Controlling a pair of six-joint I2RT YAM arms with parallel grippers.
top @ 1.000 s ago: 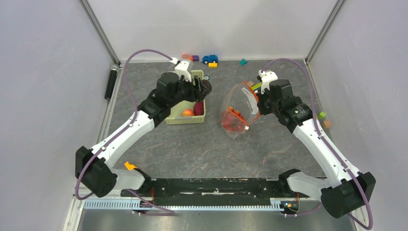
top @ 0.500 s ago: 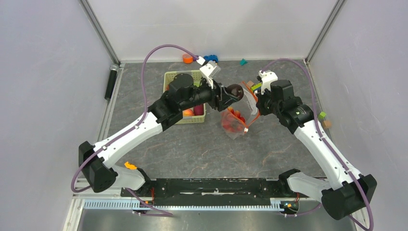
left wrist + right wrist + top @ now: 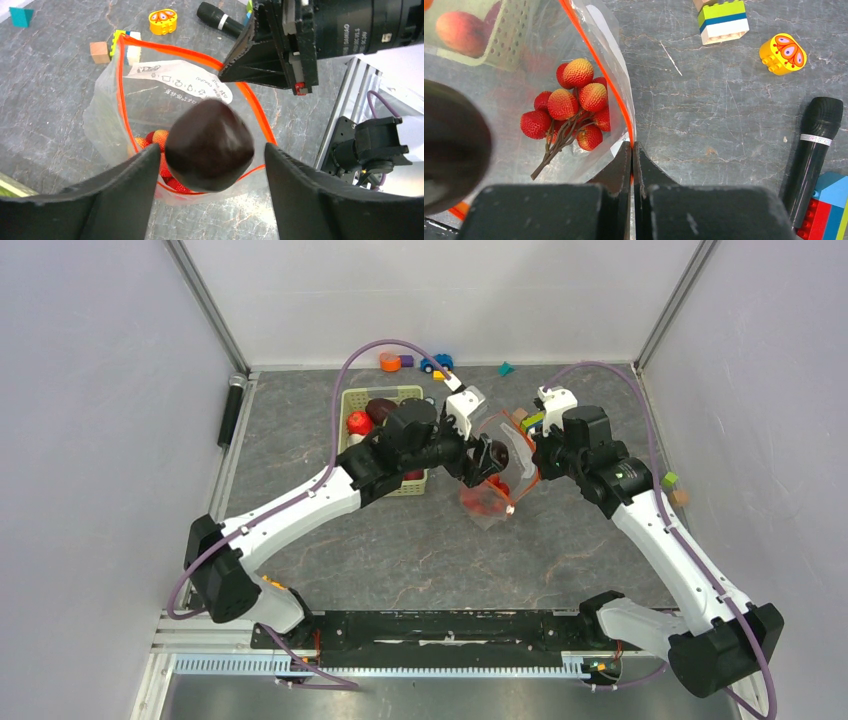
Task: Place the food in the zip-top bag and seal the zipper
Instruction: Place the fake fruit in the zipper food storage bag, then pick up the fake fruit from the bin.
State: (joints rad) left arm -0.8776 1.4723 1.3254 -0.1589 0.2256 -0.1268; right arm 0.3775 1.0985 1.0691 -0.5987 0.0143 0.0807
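Note:
The clear zip-top bag [image 3: 488, 502] stands open, its orange-red zipper [image 3: 119, 85] forming a wide loop, with a white label patch [image 3: 185, 80]. Several red lychees [image 3: 574, 105] on a stem lie in its bottom. My right gripper [image 3: 632, 147] is shut on the zipper strip [image 3: 599, 65] at the bag's mouth and holds it up. My left gripper [image 3: 207, 152] is over the mouth with its fingers spread. A dark purple piece [image 3: 210, 145] sits between them with a gap on each side, right above the opening; it also shows in the top view [image 3: 497, 453].
The pale green basket [image 3: 352, 400] behind my left arm holds another dark purple piece [image 3: 380, 408], a red item [image 3: 358, 423] and a peach [image 3: 461, 32]. A black microphone [image 3: 816, 140], toy blocks [image 3: 723, 20] and a yellow toy [image 3: 783, 53] lie right of the bag.
My left arm swung from the basket to the bag carrying the dark purple piece, and its fingers now stand apart from it. The right gripper stayed on the bag.

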